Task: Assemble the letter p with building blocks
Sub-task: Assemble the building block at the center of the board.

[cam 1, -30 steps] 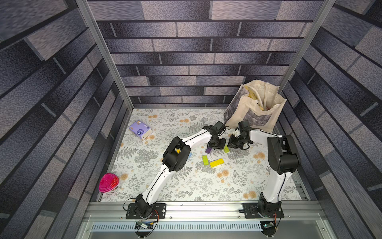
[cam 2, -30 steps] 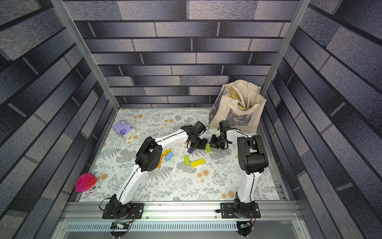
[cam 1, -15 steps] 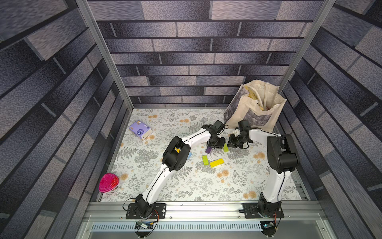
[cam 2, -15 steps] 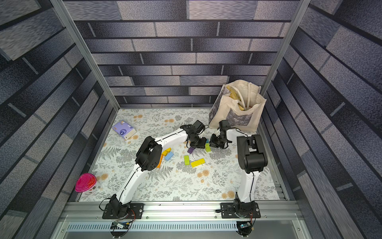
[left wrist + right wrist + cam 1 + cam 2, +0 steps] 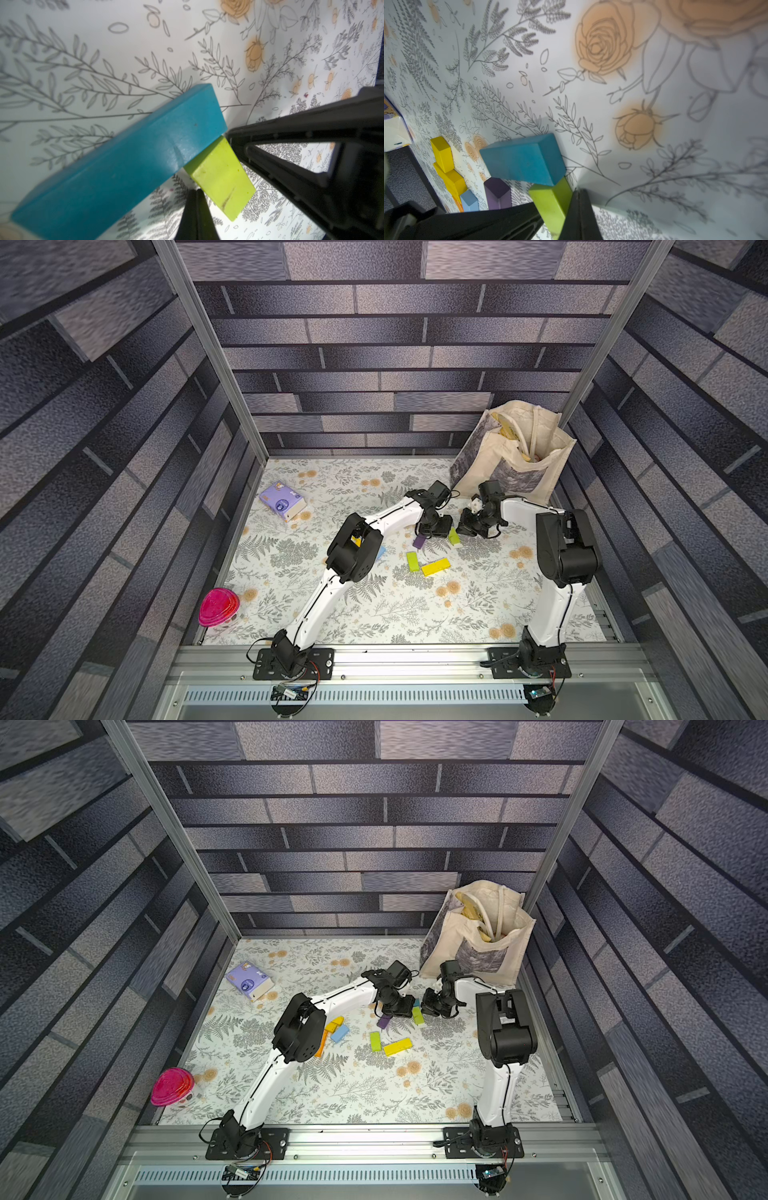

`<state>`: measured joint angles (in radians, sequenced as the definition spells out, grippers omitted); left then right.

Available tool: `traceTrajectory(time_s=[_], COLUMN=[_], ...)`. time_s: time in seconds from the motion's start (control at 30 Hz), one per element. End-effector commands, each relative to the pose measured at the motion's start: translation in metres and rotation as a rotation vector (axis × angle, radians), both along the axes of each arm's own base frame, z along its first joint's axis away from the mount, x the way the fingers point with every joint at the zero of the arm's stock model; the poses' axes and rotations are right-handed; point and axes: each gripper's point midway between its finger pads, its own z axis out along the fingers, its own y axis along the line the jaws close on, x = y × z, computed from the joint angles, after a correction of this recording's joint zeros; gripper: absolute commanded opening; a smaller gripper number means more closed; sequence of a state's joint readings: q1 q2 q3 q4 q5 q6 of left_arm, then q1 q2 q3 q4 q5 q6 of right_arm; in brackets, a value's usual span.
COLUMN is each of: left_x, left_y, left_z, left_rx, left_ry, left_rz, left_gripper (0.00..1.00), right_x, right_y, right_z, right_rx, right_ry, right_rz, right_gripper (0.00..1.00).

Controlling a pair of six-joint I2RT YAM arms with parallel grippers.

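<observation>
Grey brick-pattern walls (image 5: 374,344), floral tabletop (image 5: 374,614).

Floral table cover (image 5: 374,614), brick-pattern walls (image 5: 374,339) on three sides. Purple tissue packet (image 5: 282,501) lies flat, far left. Cream tote bag (image 5: 515,456) stands open in the far right corner; pink-lidded tub (image 5: 219,606) sits at the near left edge.

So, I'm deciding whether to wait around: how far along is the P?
Barely started. Done: one teal block meets the end of a lime block, a first corner. In hand: the shut left gripper and right gripper flank that lime block. Left: the purple block, yellow block and others lie loose.
</observation>
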<state>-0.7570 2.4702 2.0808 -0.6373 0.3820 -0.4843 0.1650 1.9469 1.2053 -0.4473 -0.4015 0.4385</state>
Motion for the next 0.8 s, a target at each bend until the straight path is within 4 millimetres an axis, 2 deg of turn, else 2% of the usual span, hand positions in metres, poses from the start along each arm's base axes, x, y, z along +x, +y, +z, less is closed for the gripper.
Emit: traceTrajectory(time_s=[0.0, 0.43, 0.77], left_x=[0.005, 0.006, 0.015], left_y=[-0.004, 0.0, 0.022], left_z=[-0.006, -0.005, -0.004], left_rx=[-0.008, -0.001, 0.062], left_ry=[0.011, 0.0, -0.044], left_rz=[0.017, 0.032, 0.118], left_gripper=[0.0, 0.0, 0.0], right_x=[-0.022, -0.021, -0.021], right_y=[-0.008, -0.011, -0.015], right_z=[-0.026, -0.023, -0.015], right_rx=[-0.05, -0.061, -0.074], right_ry=[0.119, 0.115, 0.097], right_rz=[-0.016, -0.025, -0.041], right_gripper=[0.0, 0.0, 0.0])
